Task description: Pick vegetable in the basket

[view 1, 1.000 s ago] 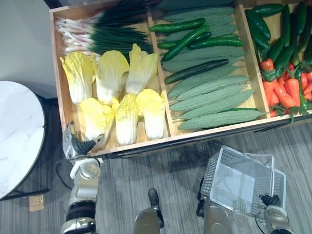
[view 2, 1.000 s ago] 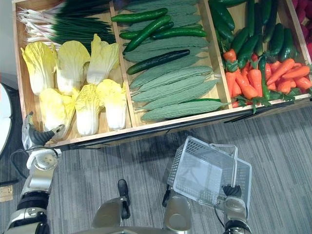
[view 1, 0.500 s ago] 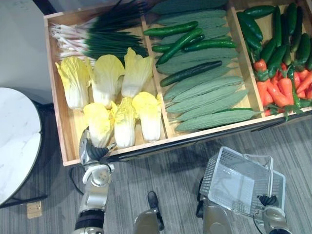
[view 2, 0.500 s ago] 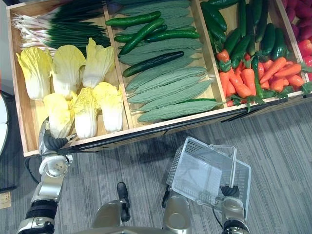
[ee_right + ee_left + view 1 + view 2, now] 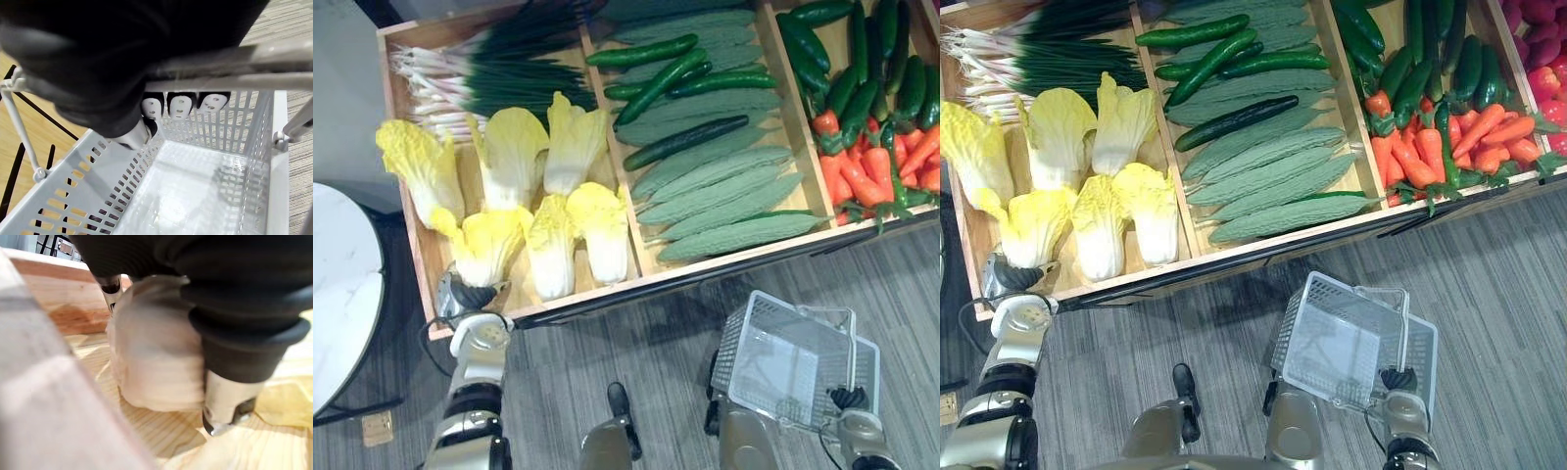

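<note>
A yellow napa cabbage [image 5: 489,245] lies at the front left of the wooden crate [image 5: 636,284], among several others. My left hand [image 5: 460,294] is at its white base [image 5: 156,362], with a finger [image 5: 111,286] on one side and the thumb [image 5: 225,406] on the other, closing on it. My right hand [image 5: 847,399] hangs low on the right with its fingers [image 5: 181,105] curled round the handle [image 5: 234,73] of an empty grey plastic basket [image 5: 783,357].
The crate also holds green onions [image 5: 499,78], cucumbers [image 5: 675,73], bitter gourds [image 5: 724,196] and carrots with peppers [image 5: 862,166]. A round white table [image 5: 342,294] stands to the left. Grey striped floor lies between crate and basket.
The camera has shifted. My left hand went down a little at the cabbage base and began to close on it; that cabbage now leans to the left. The basket stays in my right hand.
</note>
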You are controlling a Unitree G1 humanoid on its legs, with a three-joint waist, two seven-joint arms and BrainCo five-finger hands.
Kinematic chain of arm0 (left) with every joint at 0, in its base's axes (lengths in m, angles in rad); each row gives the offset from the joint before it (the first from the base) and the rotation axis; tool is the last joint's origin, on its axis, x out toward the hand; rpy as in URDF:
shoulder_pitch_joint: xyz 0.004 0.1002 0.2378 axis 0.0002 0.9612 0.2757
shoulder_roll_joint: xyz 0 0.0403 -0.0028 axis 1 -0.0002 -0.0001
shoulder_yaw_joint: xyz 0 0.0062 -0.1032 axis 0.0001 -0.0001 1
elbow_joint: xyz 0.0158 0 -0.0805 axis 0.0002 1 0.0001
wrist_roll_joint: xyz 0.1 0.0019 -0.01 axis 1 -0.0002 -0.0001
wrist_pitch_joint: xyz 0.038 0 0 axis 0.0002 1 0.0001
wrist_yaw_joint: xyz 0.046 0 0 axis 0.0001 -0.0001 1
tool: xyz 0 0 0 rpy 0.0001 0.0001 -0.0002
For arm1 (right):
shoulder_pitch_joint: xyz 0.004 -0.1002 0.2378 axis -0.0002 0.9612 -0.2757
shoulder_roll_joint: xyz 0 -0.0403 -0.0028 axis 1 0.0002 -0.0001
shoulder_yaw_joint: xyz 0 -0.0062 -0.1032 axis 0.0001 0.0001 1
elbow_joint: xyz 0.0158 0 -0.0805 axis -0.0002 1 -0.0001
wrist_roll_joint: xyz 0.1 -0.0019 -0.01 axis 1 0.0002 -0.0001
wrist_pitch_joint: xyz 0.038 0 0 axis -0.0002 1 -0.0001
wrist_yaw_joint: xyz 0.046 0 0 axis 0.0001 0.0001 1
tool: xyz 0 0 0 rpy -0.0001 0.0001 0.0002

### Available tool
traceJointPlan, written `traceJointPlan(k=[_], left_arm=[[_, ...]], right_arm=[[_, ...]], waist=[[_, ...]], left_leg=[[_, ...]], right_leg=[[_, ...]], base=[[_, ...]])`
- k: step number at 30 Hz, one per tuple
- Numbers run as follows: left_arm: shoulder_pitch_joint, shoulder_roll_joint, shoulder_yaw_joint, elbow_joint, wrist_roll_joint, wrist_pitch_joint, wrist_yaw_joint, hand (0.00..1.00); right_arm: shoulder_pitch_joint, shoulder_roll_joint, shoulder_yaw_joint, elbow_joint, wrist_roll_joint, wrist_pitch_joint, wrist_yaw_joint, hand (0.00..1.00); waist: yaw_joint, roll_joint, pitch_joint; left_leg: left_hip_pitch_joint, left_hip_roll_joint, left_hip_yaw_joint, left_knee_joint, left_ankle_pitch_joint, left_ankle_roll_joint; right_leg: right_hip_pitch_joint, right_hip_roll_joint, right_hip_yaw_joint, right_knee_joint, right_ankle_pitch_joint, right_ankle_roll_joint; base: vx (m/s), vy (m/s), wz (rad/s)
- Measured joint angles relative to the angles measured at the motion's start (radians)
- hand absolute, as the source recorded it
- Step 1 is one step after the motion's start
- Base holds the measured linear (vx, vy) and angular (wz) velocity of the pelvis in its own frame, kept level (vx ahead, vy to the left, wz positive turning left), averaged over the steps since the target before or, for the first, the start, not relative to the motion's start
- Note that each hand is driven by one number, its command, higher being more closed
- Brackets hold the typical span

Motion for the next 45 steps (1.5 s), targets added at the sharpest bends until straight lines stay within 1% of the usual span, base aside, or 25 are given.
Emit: traceJointPlan(k=[7, 11, 14, 15, 16, 17, 20, 21, 23, 27, 28, 29, 32, 34, 39, 42, 45], left_arm=[[-0.018, 0.027, 0.0, 0.053, 0.0, 0.003, -0.001, 1.0], [-0.019, 0.027, -0.002, 0.049, -0.008, 0.003, -0.008, 1.0], [0.028, -0.022, 0.0, -0.056, -0.025, 0.024, -0.009, 1.0], [0.032, -0.027, 0.0, -0.064, -0.026, 0.024, -0.01, 1.0], [0.082, -0.087, 0.001, -0.15, -0.066, 0.023, -0.006, 1.0], [0.116, -0.144, 0.002, -0.214, -0.098, 0.02, 0.011, 1.0], [0.171, -0.241, -0.005, -0.366, -0.129, -0.006, 0.046, 1.0], [0.181, -0.255, -0.007, -0.384, -0.13, -0.009, 0.052, 1.0], [0.208, -0.298, -0.022, -0.458, -0.132, -0.014, 0.09, 1.0], [0.227, -0.345, -0.032, -0.584, -0.132, -0.024, 0.12, 1.0], [0.228, -0.354, -0.032, -0.629, -0.13, -0.038, 0.142, 1.0], [0.227, -0.355, -0.032, -0.671, -0.129, -0.051, 0.164, 1.0], [0.227, -0.355, -0.034, -0.759, -0.126, -0.058, 0.202, 1.0], [0.226, -0.355, -0.037, -0.8, -0.124, -0.064, 0.213, 1.0], [0.225, -0.356, -0.076, -0.91, -0.108, -0.068, 0.237, 1.0], [0.226, -0.354, -0.123, -0.979, -0.078, -0.077, 0.245, 1.0], [0.246, -0.335, -0.214, -1.016, -0.039, -0.106, 0.223, 1.0]], right_arm=[[-0.004, -0.009, 0.033, 0.007, 0.0, 0.0, 0.0, 1.0], [-0.003, -0.009, 0.035, 0.008, 0.0, 0.001, 0.001, 1.0], [-0.001, -0.006, 0.033, 0.008, 0.0, 0.001, 0.001, 1.0], [-0.001, -0.005, 0.033, 0.008, 0.0, 0.001, 0.001, 1.0], [0.002, 0.006, 0.014, 0.007, -0.002, 0.001, 0.001, 1.0], [0.005, 0.016, -0.009, 0.007, -0.002, 0.002, 0.0, 1.0], [0.012, 0.036, -0.036, 0.004, -0.002, 0.002, -0.004, 1.0], [0.012, 0.039, -0.041, 0.004, -0.002, 0.002, -0.004, 1.0], [0.015, 0.043, -0.044, 0.004, -0.002, 0.003, -0.006, 1.0], [0.025, 0.044, -0.044, 0.008, -0.002, 0.004, -0.025, 1.0], [0.026, 0.045, -0.044, 0.009, -0.002, 0.004, -0.029, 1.0], [0.026, 0.046, -0.043, 0.009, -0.002, 0.001, -0.031, 1.0], [0.031, 0.046, -0.043, 0.013, -0.002, 0.001, -0.036, 1.0], [0.035, 0.046, -0.044, 0.019, -0.002, 0.0, -0.042, 1.0], [0.063, 0.046, -0.043, 0.03, -0.002, 0.0, -0.044, 1.0], [0.074, 0.045, -0.04, 0.03, -0.003, -0.002, -0.044, 1.0], [0.091, 0.034, 0.004, 0.012, -0.024, -0.005, -0.042, 1.0]], waist=[[0.002, -0.002, 0.001], [0.001, -0.003, 0.002], [0.001, -0.004, 0.002], [0.001, -0.004, 0.002], [0.002, -0.004, 0.003], [0.001, -0.004, 0.003], [0.001, -0.007, 0.003], [0.001, -0.007, 0.003], [-0.001, -0.006, 0.003], [0.0, -0.005, 0.002], [0.001, -0.006, 0.0], [0.001, -0.007, 0.0], [0.001, -0.007, -0.001], [0.001, -0.007, -0.006], [-0.001, -0.011, -0.053], [0.0, -0.015, -0.072], [-0.001, -0.016, -0.097]], left_leg=[[0.016, 0.004, 0.022, 0.0, -0.003, -0.005], [0.018, 0.003, 0.021, 0.001, -0.003, -0.005], [0.024, 0.001, 0.018, 0.0, -0.004, -0.005], [0.025, 0.001, 0.018, 0.0, -0.003, -0.005], [0.033, 0.001, 0.012, -0.001, -0.004, -0.003], [0.034, 0.0, 0.0, -0.001, -0.005, -0.003], [0.034, 0.0, -0.015, -0.001, -0.005, -0.003], [0.035, -0.001, -0.015, -0.001, -0.005, -0.003], [0.035, 0.0, -0.019, 0.0, -0.004, -0.003], [0.048, 0.003, -0.034, 0.002, -0.004, -0.003], [0.051, 0.004, -0.035, 0.003, -0.004, -0.003], [0.05, 0.003, -0.035, 0.003, -0.004, -0.003], [0.05, 0.005, -0.035, 0.006, -0.004, -0.003], [0.05, 0.006, -0.033, 0.005, -0.004, -0.003], [0.065, 0.007, -0.024, 0.001, -0.004, -0.003], [0.089, 0.009, -0.008, 0.001, -0.009, -0.007], [0.106, 0.011, 0.029, 0.004, -0.025, -0.01]], right_leg=[[0.002, 0.007, 0.022, 0.001, 0.004, -0.001], [0.005, 0.007, 0.023, 0.001, 0.005, 0.0], [0.013, 0.005, 0.02, 0.001, 0.005, 0.0], [0.014, 0.004, 0.019, 0.001, 0.005, 0.0], [0.027, 0.003, 0.014, -0.001, 0.004, 0.0], [0.036, 0.002, 0.012, -0.004, 0.004, 0.0], [0.045, 0.0, 0.011, -0.007, 0.004, 0.0], [0.046, 0.0, 0.011, -0.006, 0.004, 0.0], [0.049, 0.0, 0.009, -0.006, 0.004, 0.0], [0.072, 0.001, 0.008, -0.006, 0.002, -0.001], [0.075, 0.001, 0.012, -0.006, 0.002, -0.001], [0.075, 0.001, 0.014, -0.006, 0.001, 0.0], [0.075, 0.003, 0.019, -0.006, 0.001, 0.002], [0.075, 0.006, 0.025, -0.006, 0.001, 0.002], [0.076, 0.01, 0.042, -0.007, 0.002, 0.003], [0.09, 0.014, 0.066, -0.008, 0.002, 0.003], [0.09, 0.022, 0.107, -0.011, 0.005, 0.007]], base=[[-0.02, -0.012, -0.08], [-0.01, -0.003, -0.01], [0.0, 0.0, 0.0], [0.02, -0.005, 0.07], [0.02, -0.002, 0.14], [0.02, -0.001, 0.21], [0.02, 0.0, 0.16], [0.0, 0.0, 0.0], [0.0, -0.008, 0.03], [-0.02, -0.017, 0.09], [-0.04, -0.015, 0.03], [-0.05, -0.018, 0.0], [-0.04, -0.023, -0.03], [-0.03, -0.029, -0.07], [0.01, -0.012, -0.07], [0.02, -0.003, -0.16], [-0.03, -0.003, -0.38]])
